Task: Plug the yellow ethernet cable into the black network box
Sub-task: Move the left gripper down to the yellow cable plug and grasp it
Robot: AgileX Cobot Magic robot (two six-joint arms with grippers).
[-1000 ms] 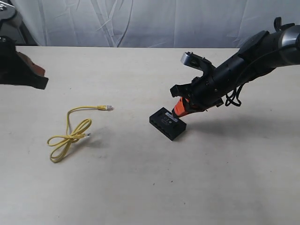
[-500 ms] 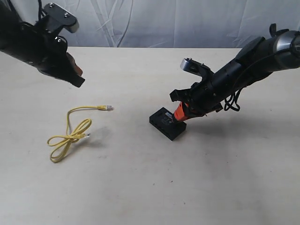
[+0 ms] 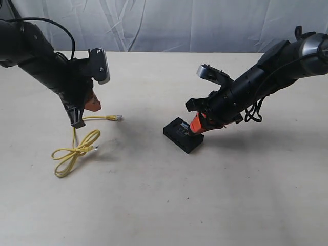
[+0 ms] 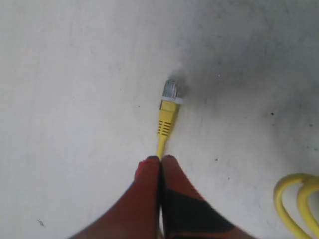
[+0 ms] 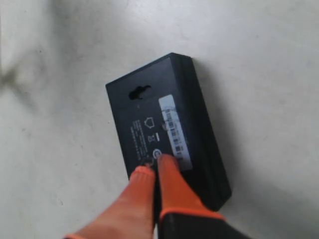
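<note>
The yellow ethernet cable point(image 3: 77, 148) lies loosely looped on the table at the left, and one plug point(image 3: 119, 118) points right. My left gripper point(image 3: 92, 106) hangs shut just above the cord behind that plug. In the left wrist view its closed tips point(image 4: 160, 159) cover the cord, and the plug point(image 4: 171, 89) lies free beyond them. The black network box point(image 3: 183, 136) lies flat near the middle. My right gripper point(image 3: 196, 128) is shut, its orange tips point(image 5: 155, 167) resting on the box's top point(image 5: 149, 114) beside the white label point(image 5: 174, 132).
The pale table top point(image 3: 154, 205) spreads around both things. A white curtain point(image 3: 169, 23) hangs behind the table's far edge. Another loop of the cable point(image 4: 294, 199) shows in the left wrist view.
My left arm has swung in from the far left and come down over the cable's plug end. The right arm, the box and the cable have hardly moved.
</note>
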